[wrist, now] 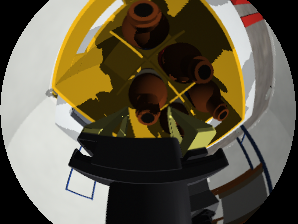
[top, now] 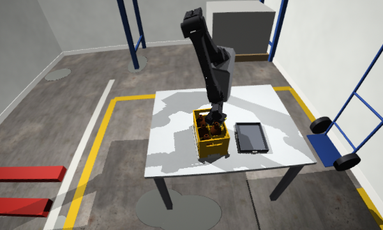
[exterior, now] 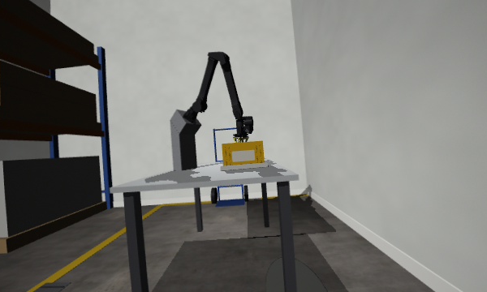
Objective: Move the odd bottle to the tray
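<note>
While the exterior view hides them, the wrist view shows brown bottles.

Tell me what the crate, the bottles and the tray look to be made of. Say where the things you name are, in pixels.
Crate (top: 213,149) (exterior: 228,161): probably moulded plastic, fairly matt; even yellow, with thin dividers and cut-out handholds.
Bottles (top: 215,129) (wrist: 146,90): brown, likely amber glass; narrow necks and smooth rounded shoulders suggest it, though plastic is possible.
Tray (top: 252,135): dark, flat-looking, with a thin raised rim; painted metal or plastic, I can't tell which.
</note>
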`<state>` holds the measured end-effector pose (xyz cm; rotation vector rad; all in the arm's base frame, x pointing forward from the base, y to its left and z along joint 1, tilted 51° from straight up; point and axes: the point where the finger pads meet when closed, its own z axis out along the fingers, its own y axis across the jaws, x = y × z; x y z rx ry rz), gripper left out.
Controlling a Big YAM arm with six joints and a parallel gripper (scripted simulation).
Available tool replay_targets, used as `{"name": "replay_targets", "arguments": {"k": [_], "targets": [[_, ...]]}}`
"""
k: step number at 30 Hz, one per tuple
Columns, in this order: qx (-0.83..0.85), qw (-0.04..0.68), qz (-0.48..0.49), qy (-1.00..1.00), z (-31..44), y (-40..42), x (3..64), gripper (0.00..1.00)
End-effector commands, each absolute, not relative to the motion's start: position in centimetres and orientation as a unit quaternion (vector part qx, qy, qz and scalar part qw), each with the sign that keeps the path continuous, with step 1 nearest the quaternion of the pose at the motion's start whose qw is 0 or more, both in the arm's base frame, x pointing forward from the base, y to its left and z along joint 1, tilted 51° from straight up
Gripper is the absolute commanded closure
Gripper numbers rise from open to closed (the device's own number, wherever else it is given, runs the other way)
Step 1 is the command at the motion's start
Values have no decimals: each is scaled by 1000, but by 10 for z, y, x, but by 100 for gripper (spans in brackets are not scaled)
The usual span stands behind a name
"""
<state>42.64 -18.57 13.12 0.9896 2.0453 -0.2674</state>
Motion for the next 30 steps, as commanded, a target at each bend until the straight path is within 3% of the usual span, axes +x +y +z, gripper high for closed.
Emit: {"name": "replay_targets", "arguments": {"k": [1, 30], "targets": [[393, 421, -106, 811, 141, -183, 424, 39], [393, 422, -102, 810, 186, -144, 383, 39]]}}
